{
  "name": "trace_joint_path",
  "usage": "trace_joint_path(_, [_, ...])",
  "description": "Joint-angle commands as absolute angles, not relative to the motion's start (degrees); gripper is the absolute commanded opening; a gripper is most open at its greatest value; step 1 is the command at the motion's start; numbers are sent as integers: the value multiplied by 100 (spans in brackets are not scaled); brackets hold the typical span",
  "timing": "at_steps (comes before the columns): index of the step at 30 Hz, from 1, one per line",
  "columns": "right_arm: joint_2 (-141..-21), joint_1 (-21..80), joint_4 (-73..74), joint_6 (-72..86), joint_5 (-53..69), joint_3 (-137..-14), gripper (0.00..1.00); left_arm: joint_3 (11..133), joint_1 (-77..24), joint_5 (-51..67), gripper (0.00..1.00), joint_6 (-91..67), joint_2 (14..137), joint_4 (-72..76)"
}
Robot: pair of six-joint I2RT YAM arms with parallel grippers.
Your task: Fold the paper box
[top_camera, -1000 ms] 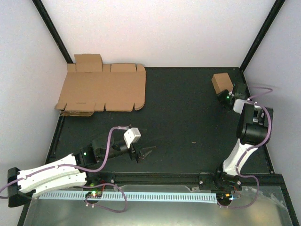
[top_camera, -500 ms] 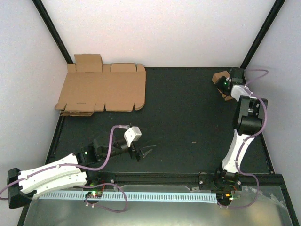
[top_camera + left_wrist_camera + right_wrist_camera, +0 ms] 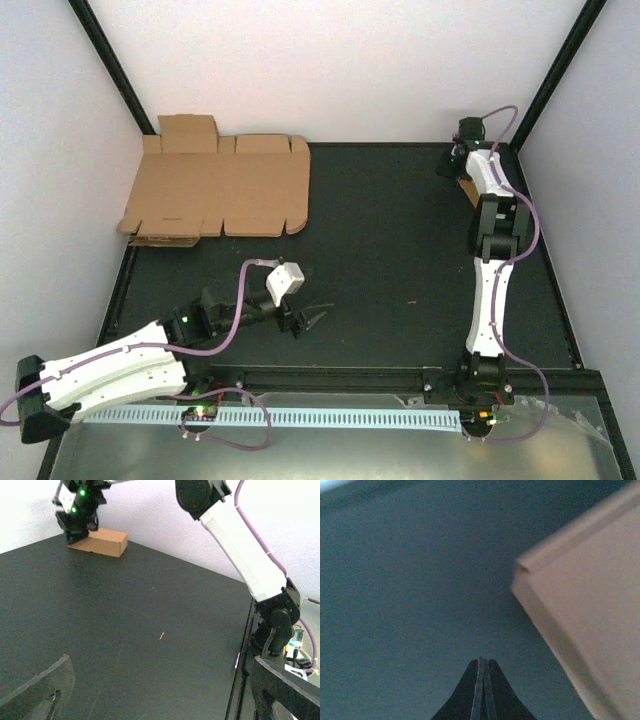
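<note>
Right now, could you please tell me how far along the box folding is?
Done: the box looks fully folded, a closed block in the far right corner. In hand: the right gripper is shut and empty at the box's end, perhaps nudging it; the left gripper is open, far from it. Left: little, it seems, beyond pulling back; flat cardboard lies unfolded at far left.

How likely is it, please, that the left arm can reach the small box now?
Probably not: the paper box lies at the far right corner, across the table from the left pincer.
</note>
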State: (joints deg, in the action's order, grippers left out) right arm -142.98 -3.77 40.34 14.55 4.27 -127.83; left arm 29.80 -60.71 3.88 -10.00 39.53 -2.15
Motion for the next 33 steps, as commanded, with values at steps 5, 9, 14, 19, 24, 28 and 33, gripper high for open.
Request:
trace_joint_path(5, [-14505, -530, 4638, 1060, -869, -12980, 2, 3549, -5858, 777, 99, -907, 4342, -369])
trace_joint_path(9, [-14529, -679, 4566, 1203, -1161, -13010, 2, 3602, -5779, 905, 99, -1027, 4523, -308])
trace_joint_path(14, [-14402, -903, 4418, 1451, -916, -12879, 2, 3674, -5665, 1046, 99, -1112, 4731, -294])
trace_joint_path(19, [-14449, -971, 4364, 1790, -878, -12933, 2, 3847, -5549, 1147, 99, -1110, 4960, -397])
trace_joint_path(24, [-14485, -976, 3942, 1741, -124, -12912, 2, 3911, -5503, 1183, 99, -1161, 5089, -388])
trace_joint_path(28, [-14772, -975, 3929, 2024, -378, -13342, 2, 3949, -5476, 1212, 99, -1193, 5140, -418])
trace_joint_path(33, [-14779, -976, 3881, 2599, -1179, -13337, 2, 3999, -5459, 1195, 99, -1197, 5176, -494])
